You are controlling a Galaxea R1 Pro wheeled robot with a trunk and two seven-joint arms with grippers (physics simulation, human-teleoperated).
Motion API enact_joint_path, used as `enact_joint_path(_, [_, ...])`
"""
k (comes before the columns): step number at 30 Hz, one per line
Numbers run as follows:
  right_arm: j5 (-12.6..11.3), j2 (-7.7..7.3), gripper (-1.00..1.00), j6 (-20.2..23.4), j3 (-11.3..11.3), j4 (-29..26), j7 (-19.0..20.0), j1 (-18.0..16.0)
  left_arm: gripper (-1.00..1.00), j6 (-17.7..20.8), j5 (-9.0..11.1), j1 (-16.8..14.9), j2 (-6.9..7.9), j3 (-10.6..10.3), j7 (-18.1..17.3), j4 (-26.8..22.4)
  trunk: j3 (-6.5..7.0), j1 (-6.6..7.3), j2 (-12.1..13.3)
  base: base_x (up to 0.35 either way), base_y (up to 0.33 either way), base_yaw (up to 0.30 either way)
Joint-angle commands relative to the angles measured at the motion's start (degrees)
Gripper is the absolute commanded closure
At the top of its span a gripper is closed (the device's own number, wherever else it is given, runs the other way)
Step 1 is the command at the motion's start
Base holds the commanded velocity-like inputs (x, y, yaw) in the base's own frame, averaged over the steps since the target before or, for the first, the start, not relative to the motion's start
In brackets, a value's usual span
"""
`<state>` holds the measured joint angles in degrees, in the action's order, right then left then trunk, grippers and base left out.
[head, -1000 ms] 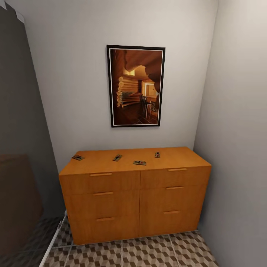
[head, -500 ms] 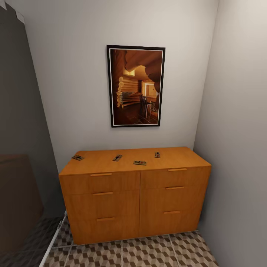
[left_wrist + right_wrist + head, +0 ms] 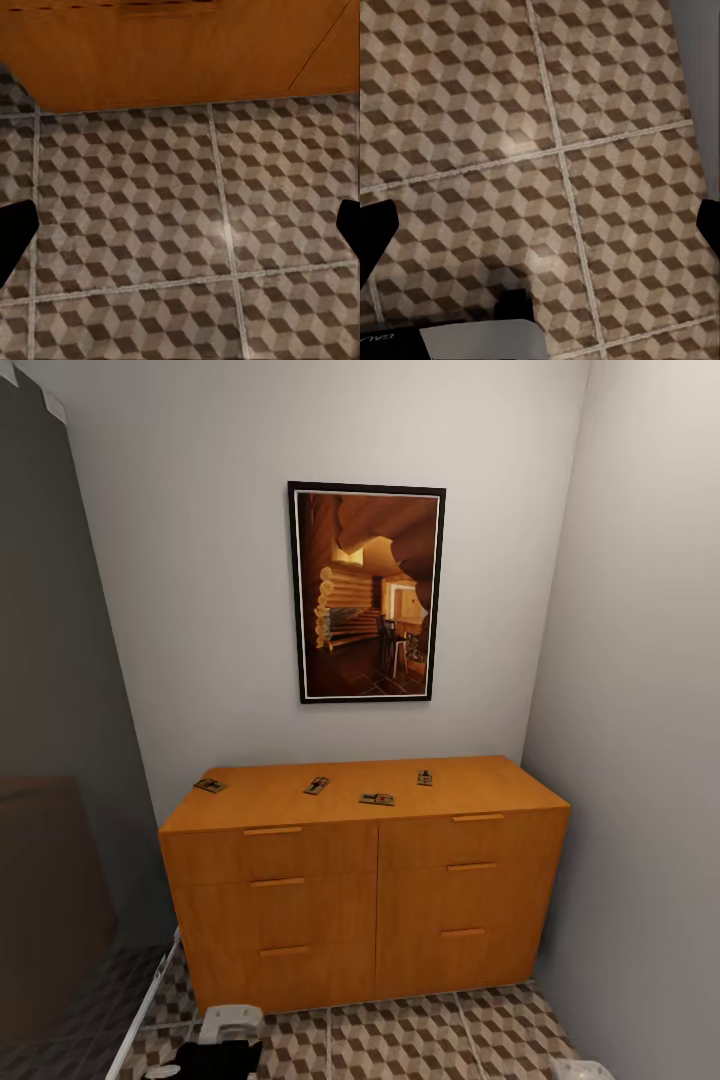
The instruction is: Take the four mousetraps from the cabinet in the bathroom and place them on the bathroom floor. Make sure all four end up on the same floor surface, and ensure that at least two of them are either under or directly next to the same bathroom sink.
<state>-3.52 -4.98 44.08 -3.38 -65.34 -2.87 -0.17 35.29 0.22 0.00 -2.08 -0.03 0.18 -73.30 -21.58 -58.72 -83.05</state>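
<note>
Traps (image 3: 316, 785) all four lie on the cabinet (image 3: 365, 895) top, none yet on the floor (image 3: 400, 1040); so the task, as I judge it, has barely begun; no trap is lifted, none is placed, and no sink shows from which to judge the last condition.

One trap (image 3: 211, 785) lies at the top's far left corner; the one already marked lies left of middle, toward the back edge; a third (image 3: 377, 799) lies near the middle, closer to the front edge; the fourth (image 3: 425, 778) lies right of middle, toward the back. They lie well apart from one another, flat on the wood.

Left hand (image 3: 180, 232) is low, in front of the cabinet's bottom left drawer in the head view; its wrist view looks down on the floor tiles and the cabinet's foot; the dark fingertips (image 3: 15, 236) stand wide apart at the frame's sides with nothing between them, so it is spread and holds nothing. Right hand (image 3: 540, 229) likewise looks down at bare tiles beside the right wall (image 3: 701, 67); its fingertips (image 3: 376, 232) are wide apart and it grips nothing.

Both hands are therefore well below the traps and well apart from them; each must rise to the cabinet top before any grasp; the far left trap seems the nearest for the left hand, the fourth for the right.
</note>
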Motion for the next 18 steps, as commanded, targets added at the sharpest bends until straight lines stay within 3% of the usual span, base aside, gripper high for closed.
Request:
enact_joint_path(1, [-0.4,-0.02,-1.00,0.3,0.0,-0.2,-0.3,0.0,-1.00,0.3,0.0,0.0,-0.01,0.0,0.0,-0.2,-0.06,0.00,0.0,0.000,0.000,0.000])
enact_joint_path(2, [-0.4,-0.20,-1.00,2.6,0.0,-4.4,-1.2,0.0,-1.00,2.1,0.0,0.0,0.00,-0.1,0.1,-3.9,-0.06,0.00,0.0,0.000,0.000,0.000])
enact_joint_path(6, [-0.4,-0.37,-1.00,6.4,-0.3,-10.8,-2.9,-0.1,-1.00,5.2,0.0,-0.1,-0.02,-0.1,0.2,-9.1,-0.06,0.00,0.0,0.000,0.000,0.000])
enact_joint_path(11, [-0.3,-0.50,-1.00,12.7,-0.5,-19.2,-6.0,-1.2,-1.00,9.9,0.0,-1.6,-0.20,-0.2,0.2,-12.9,-0.06,0.00,0.0,0.000,0.000,0.000])
enact_joint_path(14, [-0.3,-0.43,-1.00,15.9,-0.6,-21.4,-7.5,-3.9,-1.00,11.9,0.0,-4.2,-0.25,-0.2,0.2,-13.8,-0.06,0.00,0.0,0.000,0.000,0.000])
enact_joint_path(17, [-0.3,-0.34,-1.00,15.9,-0.6,-22.2,-8.5,-7.1,-1.00,13.0,0.0,-6.9,-0.23,-0.2,0.3,-14.2,-0.06,0.00,0.0,0.000,0.000,0.000])
enact_joint_path(18, [-0.2,-0.36,-1.00,15.9,-0.6,-22.6,-8.9,-9.8,-1.00,13.4,0.0,-8.7,-0.24,-0.2,0.3,-14.4,-0.06,0.00,0.0,0.000,0.000,0.000])
